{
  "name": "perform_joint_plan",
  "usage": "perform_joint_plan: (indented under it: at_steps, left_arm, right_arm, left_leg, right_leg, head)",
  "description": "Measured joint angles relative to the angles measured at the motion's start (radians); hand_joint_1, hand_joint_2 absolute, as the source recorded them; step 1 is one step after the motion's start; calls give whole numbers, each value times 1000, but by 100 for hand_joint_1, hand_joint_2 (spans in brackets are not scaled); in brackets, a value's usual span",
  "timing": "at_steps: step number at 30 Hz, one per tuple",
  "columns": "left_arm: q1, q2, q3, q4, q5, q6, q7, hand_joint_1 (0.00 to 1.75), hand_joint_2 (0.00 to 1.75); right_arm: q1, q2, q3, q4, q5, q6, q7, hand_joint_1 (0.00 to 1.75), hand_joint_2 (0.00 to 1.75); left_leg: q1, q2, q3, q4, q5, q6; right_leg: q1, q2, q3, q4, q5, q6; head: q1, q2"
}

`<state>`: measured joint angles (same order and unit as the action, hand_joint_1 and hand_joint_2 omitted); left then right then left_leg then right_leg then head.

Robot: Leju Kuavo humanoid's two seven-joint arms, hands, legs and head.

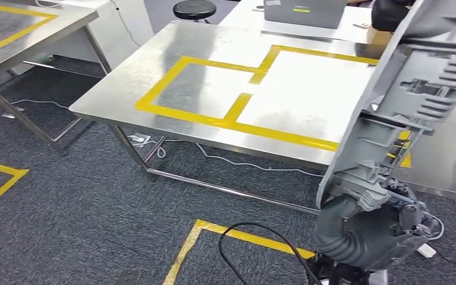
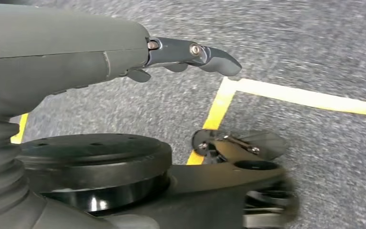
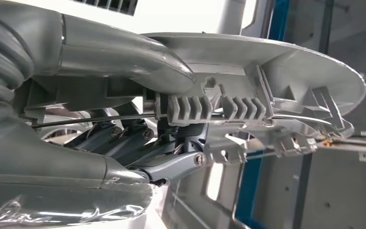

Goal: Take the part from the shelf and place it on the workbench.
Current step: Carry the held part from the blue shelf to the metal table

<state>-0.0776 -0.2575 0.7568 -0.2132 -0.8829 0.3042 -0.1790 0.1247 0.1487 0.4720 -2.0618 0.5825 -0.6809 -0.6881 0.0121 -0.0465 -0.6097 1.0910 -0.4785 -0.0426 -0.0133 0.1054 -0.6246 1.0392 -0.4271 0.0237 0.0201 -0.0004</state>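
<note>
Steel workbench point(image 1: 172, 56) ahead of us, yellow tape point(image 1: 237, 108) marking two adjoining rectangles on its top. Dark grey carpet point(image 1: 77, 219) below with more yellow floor lines, a second steel table point(image 1: 12, 35) far left, a black stool point(image 1: 194, 9) and a laptop point(image 1: 304, 12) behind.

The part point(image 1: 404, 95), a long grey ribbed plastic panel, sits in our right hand point(image 1: 386, 205) at the right side of the head view, off the bench's near edge. Its long axis runs steeply up and away, upper end leaning over the bench's right portion.

Right hand is low, fingers point(image 3: 167, 167) clamped on the panel's lower end, thumb over its inner face.

Left hand point(image 2: 190, 55) hangs over carpet, fingers extended, holding nothing.
</note>
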Motion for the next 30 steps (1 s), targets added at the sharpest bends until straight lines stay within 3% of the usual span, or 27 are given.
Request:
perform_joint_plan:
  at_steps: [2,4,5,6,8,9,11,12,13,15,17,19,21,22,24,26,27,28,30]
  left_arm:
    - [-1,-2,0,0,-11,-3,2,0,175]
    - [-3,-4,0,0,-23,-7,6,0,175]
    - [-4,-5,0,0,-27,-10,7,0,175]
    - [-4,-5,0,0,-31,-12,7,0,175]
    - [-2,-7,0,0,-35,-14,8,0,175]
    - [0,-7,0,0,-36,-15,8,0,175]
    - [4,-7,0,0,-37,-15,9,0,175]
    - [4,-7,0,0,-37,-15,10,0,175]
    - [3,-8,0,0,-37,-15,10,0,175]
    - [2,-9,0,0,-38,-16,10,0,175]
    - [3,-9,0,0,-39,-16,10,0,175]
    - [2,-9,0,0,-39,-15,10,0,175]
    - [0,-9,0,0,-40,-16,10,0,175]
    - [0,-9,0,0,-41,-16,10,0,175]
    - [1,-8,1,0,-42,-16,11,0,175]
    - [4,-7,2,0,-43,-16,11,0,175]
    - [5,-6,3,0,-43,-16,11,0,175]
    - [5,-6,3,0,-43,-16,11,0,175]
    - [3,-6,3,0,-43,-16,11,0,175]
  right_arm:
    - [2,7,-9,-12,20,0,2,175,175]
    - [8,17,-26,-30,52,0,6,175,175]
    - [13,21,-37,-39,63,0,7,175,175]
    - [16,24,-45,-48,68,0,9,175,175]
    - [20,28,-58,-59,68,0,8,175,175]
    - [21,29,-62,-63,66,0,8,175,175]
    - [25,31,-68,-68,65,0,7,175,175]
    - [28,31,-71,-71,64,0,6,175,175]
    - [29,31,-73,-73,64,0,6,175,175]
    - [31,33,-76,-76,64,0,5,175,175]
    - [32,36,-77,-77,63,0,4,175,175]
    - [34,39,-78,-77,66,0,3,175,175]
    - [35,42,-79,-77,77,0,4,175,175]
    - [36,45,-80,-77,87,0,6,175,175]
    - [38,52,-84,-76,117,0,12,175,175]
    - [43,55,-94,-75,143,0,18,175,175]
    - [46,55,-99,-74,150,0,19,175,175]
    - [48,56,-103,-72,152,0,17,175,175]
    - [50,59,-111,-64,151,0,8,175,175]
  left_leg:
    - [4,-33,29,-68,15,7]
    - [1,-20,31,-77,15,22]
    - [1,-9,32,-79,17,30]
    - [1,3,32,-81,19,37]
    - [-3,30,33,-83,20,47]
    - [-6,45,33,-83,19,50]
    - [-9,75,34,-83,17,52]
    - [-10,89,34,-83,16,52]
    - [-10,101,36,-83,15,51]
    - [-14,121,41,-81,10,44]
    - [-19,138,46,-79,6,34]
    - [-20,158,48,-80,6,26]
    - [-16,138,44,-67,-9,14]
    - [-15,114,31,-36,-30,8]
    - [-12,67,-27,80,-90,1]
    - [-12,56,-82,181,-119,0]
    - [-12,55,-88,185,-105,0]
    - [-11,55,-77,154,-75,1]
    - [-8,51,-22,32,-6,1]
  right_leg:
    - [-1,22,-9,1,4,13]
    - [-5,40,-17,-4,10,28]
    - [-5,31,-22,-2,8,33]
    - [-3,7,-32,16,-4,36]
    - [2,-60,-78,115,-62,38]
    - [3,-81,-109,184,-96,39]
    - [3,-94,-145,272,-127,40]
    - [3,-98,-136,264,-117,39]
    - [3,-104,-106,218,-92,39]
    - [7,-145,-22,83,-41,34]
    - [12,-172,21,8,-24,26]
    - [14,-153,17,2,-21,15]
    - [10,-132,15,-2,-16,4]
    - [6,-123,15,-4,-13,-1]
    - [2,-108,15,-5,-11,-7]
    - [2,-93,14,-5,-11,-8]
    - [2,-86,15,-5,-11,-8]
    - [1,-80,15,-5,-11,-8]
    - [2,-70,15,-3,-11,-1]
  head:
    - [-1,0]
    - [-1,0]
    - [-1,0]
    - [2,0]
    - [9,0]
    - [11,0]
    - [11,0]
    - [11,0]
    - [11,0]
    - [12,0]
    - [10,0]
    - [9,0]
    - [9,0]
    - [7,0]
    - [2,0]
    - [0,0]
    - [0,0]
    - [0,0]
    - [-2,0]
